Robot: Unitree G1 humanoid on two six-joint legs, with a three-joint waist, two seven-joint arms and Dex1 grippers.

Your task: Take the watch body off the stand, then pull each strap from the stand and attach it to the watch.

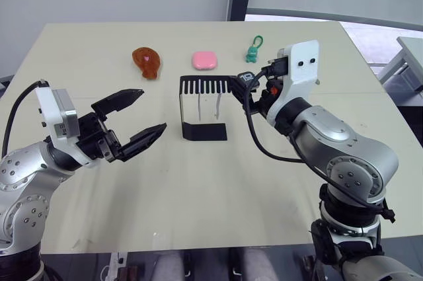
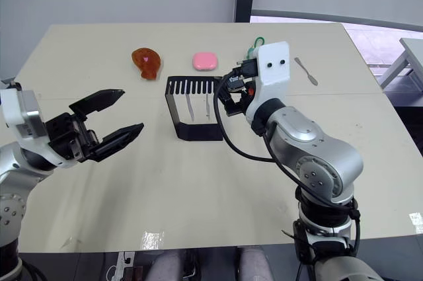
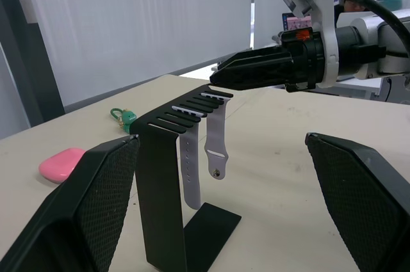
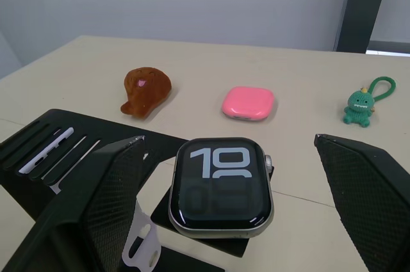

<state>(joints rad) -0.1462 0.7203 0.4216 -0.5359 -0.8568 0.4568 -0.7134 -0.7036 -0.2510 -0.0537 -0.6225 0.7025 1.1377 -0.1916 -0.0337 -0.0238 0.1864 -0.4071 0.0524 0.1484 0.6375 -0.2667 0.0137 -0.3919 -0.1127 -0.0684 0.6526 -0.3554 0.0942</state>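
Table (image 1: 198, 188), stand (image 1: 203, 108), hanging straps (image 3: 204, 141)

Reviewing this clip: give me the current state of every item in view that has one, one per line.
watch body: on the stand's end, screen lit, not gripped
straps: both hanging from the stand's slots
stand: upright on the table
left gripper: open, holding nothing, left of the stand
right gripper: open, a finger on each side of the watch body

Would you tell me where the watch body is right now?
The watch body sits on the right end of the black stand, between the open fingers of the right gripper, with both straps hanging from the stand's slots.
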